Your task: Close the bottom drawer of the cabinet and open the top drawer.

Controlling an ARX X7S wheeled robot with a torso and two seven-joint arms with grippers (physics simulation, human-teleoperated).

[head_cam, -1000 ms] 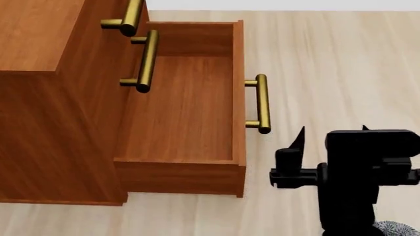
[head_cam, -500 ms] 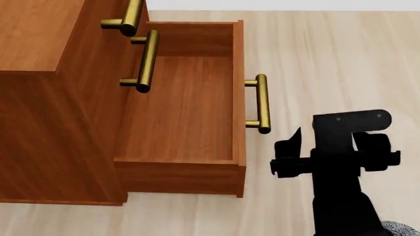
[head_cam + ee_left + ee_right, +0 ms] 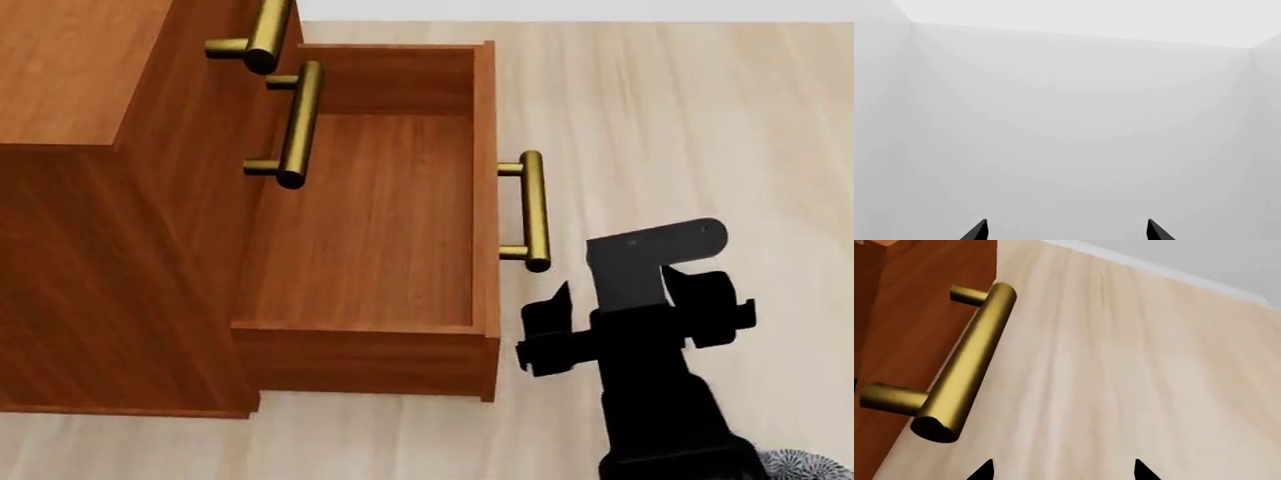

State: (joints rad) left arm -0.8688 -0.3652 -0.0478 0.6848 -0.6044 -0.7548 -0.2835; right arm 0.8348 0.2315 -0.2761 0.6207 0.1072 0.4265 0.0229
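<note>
Beside bottom drawer [image 3: 367, 225], pulled fully out of cabinet [image 3: 80, 200]: right gripper [image 3: 554, 335], jaws spread, empty, has moved nearer brass handle [image 3: 533, 210]. Closing push imminent; top drawer untouched.

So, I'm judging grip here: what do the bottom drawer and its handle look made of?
The bottom drawer looks like reddish-brown wood with visible grain and a smooth matte finish. Its handle looks like brass-coloured metal: a round bar with a soft satin sheen, probably slick.
</note>
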